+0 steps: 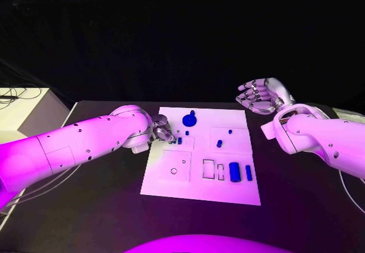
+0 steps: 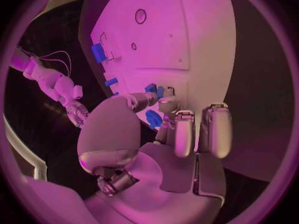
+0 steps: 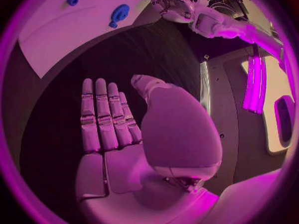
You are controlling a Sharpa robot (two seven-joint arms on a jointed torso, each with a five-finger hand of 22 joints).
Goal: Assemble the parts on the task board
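Fingertips of the left hand (image 2: pixel 163 115) pinch a small blue part (image 2: pixel 153 118) just above the task board (image 1: pixel 228 187), close to more blue parts (image 2: pixel 156 90) ahead of the fingers. Judging by this, seating goes best with a slow, straight lowering and a steady pinch. The right hand (image 1: pixel 261 96) hovers off the board's far corner, fingers spread, holding nothing.

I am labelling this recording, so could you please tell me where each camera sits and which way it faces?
Head view: on the robot's head, looking down at the task board; both arms, left hand and right hand show.
Left wrist view: behind the left hand, facing the task board and a blue part at its fingers.
Right wrist view: behind the right hand, open over the black table.
All three share the task board.
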